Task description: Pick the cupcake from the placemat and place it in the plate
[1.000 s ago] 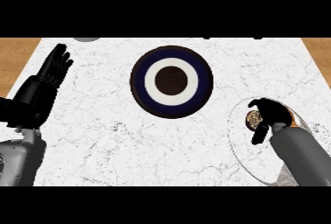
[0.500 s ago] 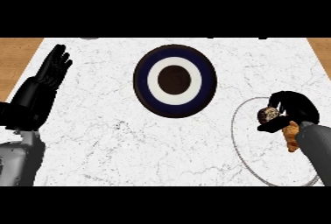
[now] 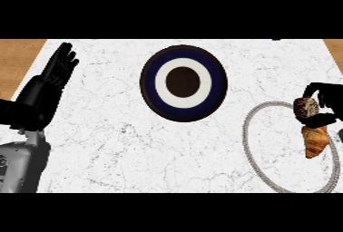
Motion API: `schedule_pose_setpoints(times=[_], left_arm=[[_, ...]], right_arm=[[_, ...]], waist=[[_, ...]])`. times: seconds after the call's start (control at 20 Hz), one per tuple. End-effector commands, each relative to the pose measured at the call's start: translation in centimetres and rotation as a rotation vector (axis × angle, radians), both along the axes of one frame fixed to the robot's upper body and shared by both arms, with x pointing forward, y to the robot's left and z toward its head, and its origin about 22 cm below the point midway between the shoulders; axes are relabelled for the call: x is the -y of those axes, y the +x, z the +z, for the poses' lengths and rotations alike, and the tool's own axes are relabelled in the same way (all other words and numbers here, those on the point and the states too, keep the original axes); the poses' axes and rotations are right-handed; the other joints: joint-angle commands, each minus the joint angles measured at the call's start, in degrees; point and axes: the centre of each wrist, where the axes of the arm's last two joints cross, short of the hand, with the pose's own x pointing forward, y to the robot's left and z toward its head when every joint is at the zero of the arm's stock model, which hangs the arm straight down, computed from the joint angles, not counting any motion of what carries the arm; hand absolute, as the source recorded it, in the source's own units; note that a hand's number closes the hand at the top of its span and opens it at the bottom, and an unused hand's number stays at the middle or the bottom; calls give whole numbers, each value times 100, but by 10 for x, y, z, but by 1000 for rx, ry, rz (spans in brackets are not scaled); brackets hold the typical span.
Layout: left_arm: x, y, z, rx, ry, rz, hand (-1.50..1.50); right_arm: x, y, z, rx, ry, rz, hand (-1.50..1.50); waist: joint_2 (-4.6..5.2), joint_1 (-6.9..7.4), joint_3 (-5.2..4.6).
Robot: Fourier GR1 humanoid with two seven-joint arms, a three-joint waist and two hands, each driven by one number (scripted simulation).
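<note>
The cupcake (image 3: 307, 108), brown with a pale speckled top, is at the far right, over the upper right part of the white placemat (image 3: 281, 149) with its grey rope rim. My right hand (image 3: 326, 103) is curled round it from the right, thumb and fingers closing above and below it. Whether it is lifted off the mat I cannot tell. The plate (image 3: 153, 68), dark blue with a white ring and a dark centre, lies at the middle of the counter's far side, well left of the cupcake. My left hand (image 3: 44, 89) rests open at the left edge, fingers up.
A golden croissant (image 3: 315, 140) lies on the placemat just below the cupcake and my right hand. The marble counter (image 3: 120, 149) spreads between the plate and the placemat. Wooden floor shows at both upper corners.
My right hand has moved right and farther away with the cupcake in it, uncovering the croissant. The left hand has stayed still.
</note>
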Motion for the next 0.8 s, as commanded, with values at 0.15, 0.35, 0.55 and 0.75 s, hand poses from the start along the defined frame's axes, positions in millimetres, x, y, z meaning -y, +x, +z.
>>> schedule_pose_setpoints(times=[0.15, 0.35, 0.55, 0.75], left_arm=[[-11, -7, -18, -12, 14, 6, 0], [-6, -4, 3, -21, 0, 40, 0], [-16, -11, -13, -16, 18, 32, 0], [-4, -4, 3, -33, 16, 45, 0]], right_arm=[[1, 23, 37, 227, 217, 238, 150], [-30, 34, 32, 279, 423, 379, 150], [-49, 42, 47, 261, 485, 470, 150], [-92, 65, 76, 252, 482, 529, 150]], waist=[[-57, -91, -18], [-120, -191, -24], [-129, -248, -36], [-120, -209, -33]])
